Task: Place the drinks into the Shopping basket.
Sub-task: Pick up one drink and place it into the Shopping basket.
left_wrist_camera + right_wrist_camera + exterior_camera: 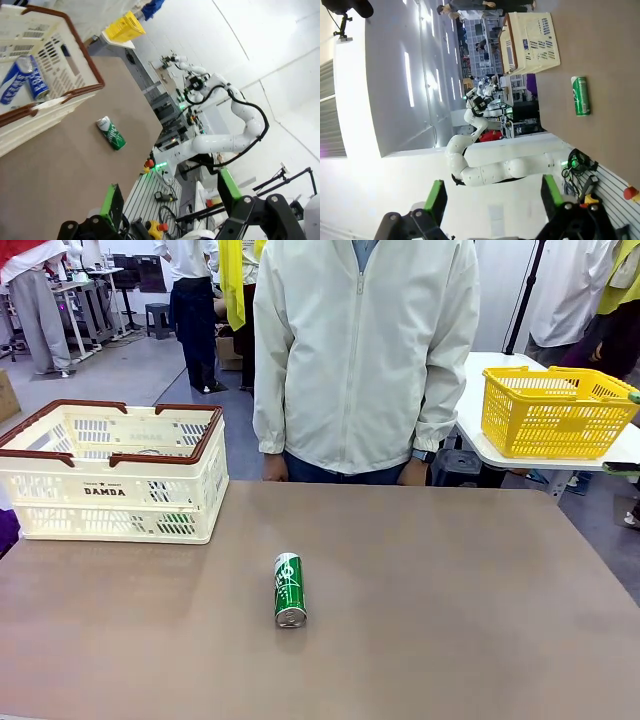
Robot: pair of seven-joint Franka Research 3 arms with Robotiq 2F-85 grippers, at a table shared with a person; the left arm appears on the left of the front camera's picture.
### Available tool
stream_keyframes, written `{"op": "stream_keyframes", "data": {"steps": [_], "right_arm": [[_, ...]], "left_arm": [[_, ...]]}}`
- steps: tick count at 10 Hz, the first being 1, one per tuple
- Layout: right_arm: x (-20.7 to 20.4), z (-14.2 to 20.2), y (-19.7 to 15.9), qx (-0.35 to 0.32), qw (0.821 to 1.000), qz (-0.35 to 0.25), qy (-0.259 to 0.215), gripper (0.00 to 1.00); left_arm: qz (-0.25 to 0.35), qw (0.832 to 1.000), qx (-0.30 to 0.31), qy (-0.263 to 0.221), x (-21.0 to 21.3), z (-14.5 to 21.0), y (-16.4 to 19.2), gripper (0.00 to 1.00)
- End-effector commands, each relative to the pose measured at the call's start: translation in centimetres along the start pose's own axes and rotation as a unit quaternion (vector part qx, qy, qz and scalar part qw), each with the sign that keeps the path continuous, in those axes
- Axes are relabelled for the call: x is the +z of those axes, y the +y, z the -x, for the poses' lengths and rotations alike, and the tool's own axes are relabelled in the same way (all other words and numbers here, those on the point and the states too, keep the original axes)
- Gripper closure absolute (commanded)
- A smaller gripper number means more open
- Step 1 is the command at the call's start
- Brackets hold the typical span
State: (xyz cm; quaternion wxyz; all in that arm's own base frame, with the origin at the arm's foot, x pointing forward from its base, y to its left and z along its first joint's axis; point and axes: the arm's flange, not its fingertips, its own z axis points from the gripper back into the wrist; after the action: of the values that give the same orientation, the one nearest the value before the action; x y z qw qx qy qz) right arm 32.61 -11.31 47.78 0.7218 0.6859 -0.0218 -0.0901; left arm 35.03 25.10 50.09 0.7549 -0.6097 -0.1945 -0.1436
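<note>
Both grippers hang wide open with nothing between the fingers. From the left gripper [170, 210], the green can [111, 133] lies on its side on the brown table [60, 175], well ahead of the jaws and apart from them. Further out sits the cream shopping basket [65, 60] with a blue can [22, 77] inside, maybe two, hard to tell. The right gripper [492, 200] has the same green can far beyond its fingertips too.

Green can [290, 589]: glossy metal, silver top showing. Shopping basket [112, 472]: slotted matt plastic, looking smooth. Table [450, 620]: matt brown, lying smooth.
</note>
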Motion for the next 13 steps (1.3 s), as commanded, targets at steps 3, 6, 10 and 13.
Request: {"op": "stream_keyframes", "data": {"steps": [3, 6, 10, 13], "right_arm": [[-0.1, 0.0, 0.3, -0.01, 1.0, -0.001, -0.006, 0.0], [-0.1, 0.0, 0.3, -0.01, 1.0, -0.001, -0.006, 0.0], [-0.1, 0.0, 0.3, -0.01, 1.0, -0.001, -0.006, 0.0], [-0.1, 0.0, 0.3, -0.01, 1.0, -0.001, -0.006, 0.0]], "left_arm": [[-0.071, 0.961, -0.022, 0.267, -19.1, -5.8, -9.2, 0.0], [-0.176, 0.939, 0.005, 0.295, -34.8, -2.8, -11.5, 0.0], [-0.239, 0.942, -0.012, 0.237, -44.8, 5.9, -10.9, 0.0], [-0.241, 0.928, -0.012, 0.283, -43.3, 3.0, -10.4, 0.0]]}}
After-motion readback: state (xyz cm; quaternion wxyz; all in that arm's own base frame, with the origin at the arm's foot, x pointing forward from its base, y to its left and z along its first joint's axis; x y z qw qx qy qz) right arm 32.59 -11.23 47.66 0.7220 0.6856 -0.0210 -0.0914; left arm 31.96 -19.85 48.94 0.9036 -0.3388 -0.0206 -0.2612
